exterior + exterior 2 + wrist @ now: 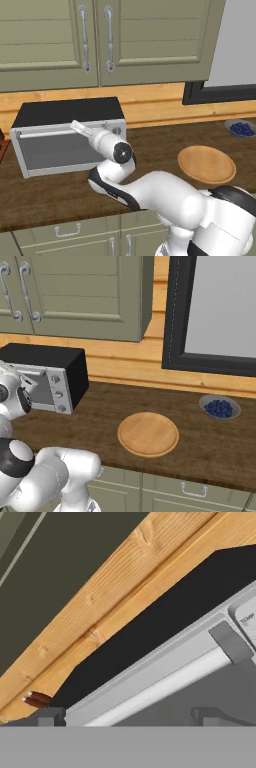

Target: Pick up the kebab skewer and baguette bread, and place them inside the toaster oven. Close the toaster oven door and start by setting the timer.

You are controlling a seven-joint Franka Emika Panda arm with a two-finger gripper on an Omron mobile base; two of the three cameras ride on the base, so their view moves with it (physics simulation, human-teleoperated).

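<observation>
The toaster oven [67, 112] stands at the counter's back left, silver with a black top; its knobs show in the right base view on the toaster oven [57, 387]. The toaster oven door [60, 150] looks shut, its bar handle [165, 684] along the top edge. My gripper [76, 125] hovers right at that handle near its right end, open, with fingertips [50, 717] wide apart and nothing between them. A small reddish-brown bit [36, 699] peeks past the oven's far corner; it may be the kebab skewer. The baguette bread is out of view.
A round wooden plate [206, 164] lies on the counter right of the oven, and a bowl of blueberries [241, 129] sits further back right. Wall cabinets [95, 40] hang above the oven. A dark window frame [172, 316] rises behind the counter.
</observation>
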